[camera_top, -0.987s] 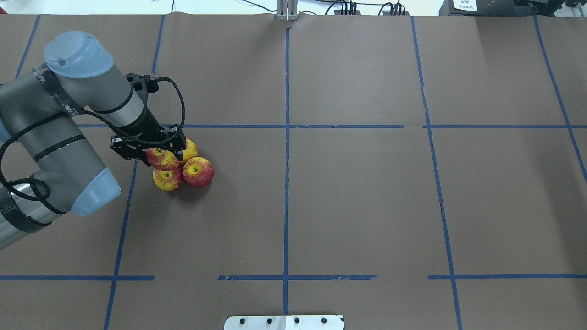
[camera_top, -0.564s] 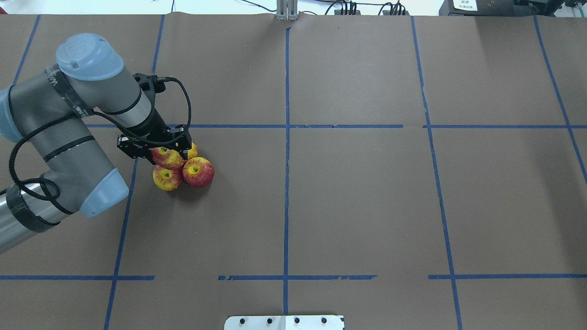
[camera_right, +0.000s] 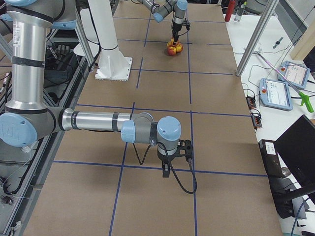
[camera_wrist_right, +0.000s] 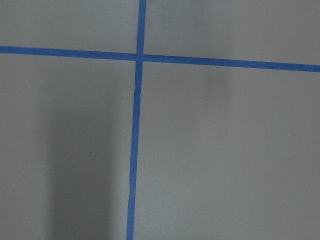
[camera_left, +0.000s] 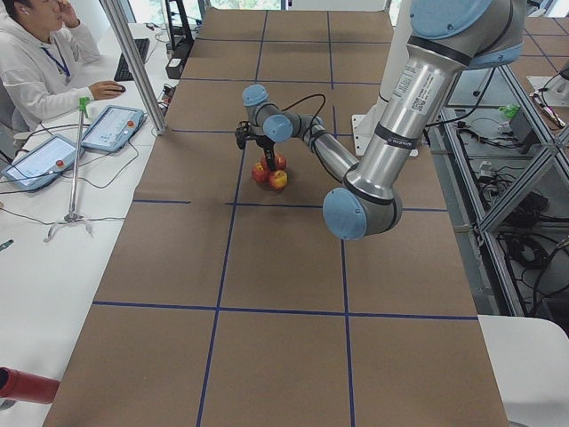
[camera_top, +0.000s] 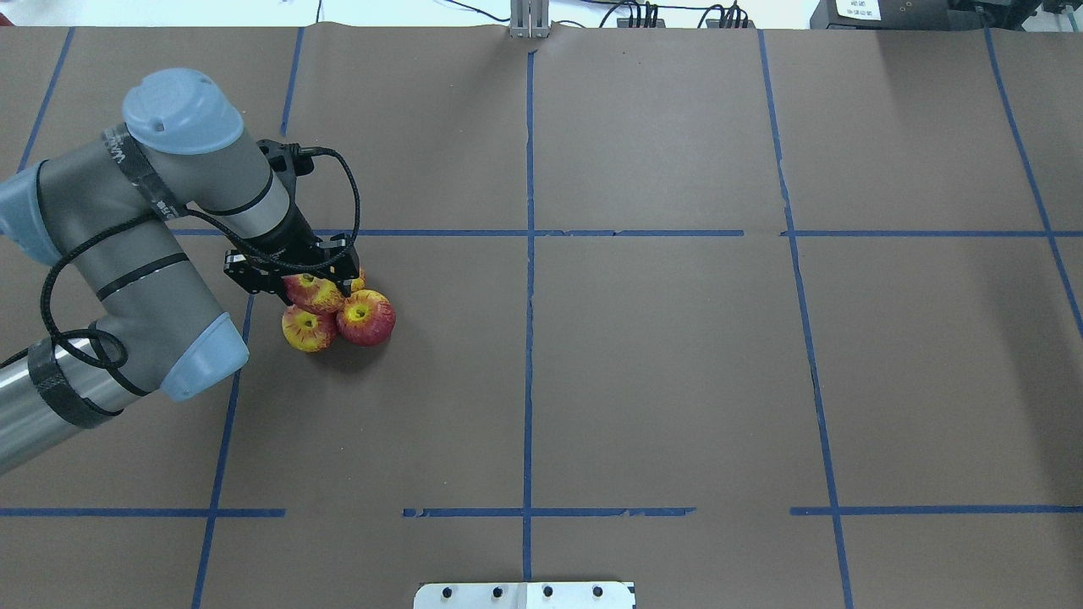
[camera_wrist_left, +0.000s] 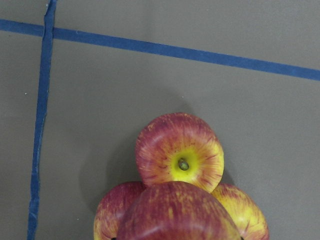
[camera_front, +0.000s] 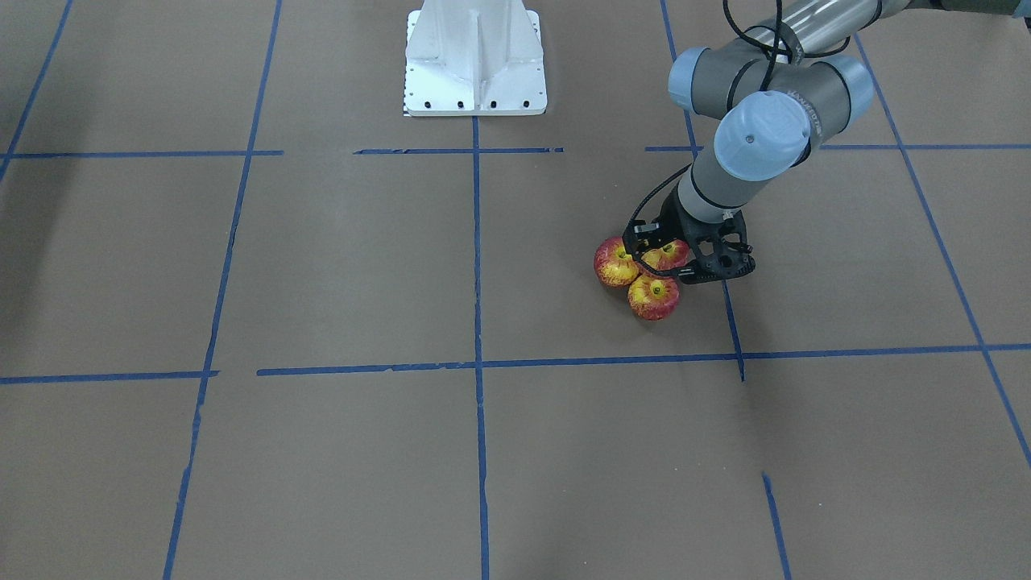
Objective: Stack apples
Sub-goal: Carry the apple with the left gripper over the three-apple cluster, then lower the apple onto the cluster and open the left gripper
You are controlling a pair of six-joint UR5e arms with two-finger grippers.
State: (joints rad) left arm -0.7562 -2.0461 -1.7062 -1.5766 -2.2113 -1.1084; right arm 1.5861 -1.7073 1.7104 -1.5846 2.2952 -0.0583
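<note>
Three red-and-yellow apples lie in a tight cluster on the brown table: one (camera_top: 307, 331), one (camera_top: 367, 318), and a third (camera_top: 359, 279) mostly hidden behind my left gripper. My left gripper (camera_top: 306, 284) is shut on a fourth apple (camera_top: 316, 295) and holds it over the middle of the cluster. In the left wrist view the held apple (camera_wrist_left: 177, 212) sits low in the frame above the three below (camera_wrist_left: 180, 157). I cannot tell if it touches them. The front view shows the held apple (camera_front: 666, 255) in the gripper (camera_front: 678, 259). My right gripper (camera_right: 170, 166) shows only in the exterior right view; I cannot tell its state.
Blue tape lines (camera_top: 529, 254) divide the brown table into squares. The white robot base (camera_front: 475, 60) stands at the table's near middle edge. A seated person and tablets (camera_left: 111, 129) are on a side bench beyond the table.
My left gripper has barely moved with its apple and is still over the cluster. The three apples on the table have not moved.
</note>
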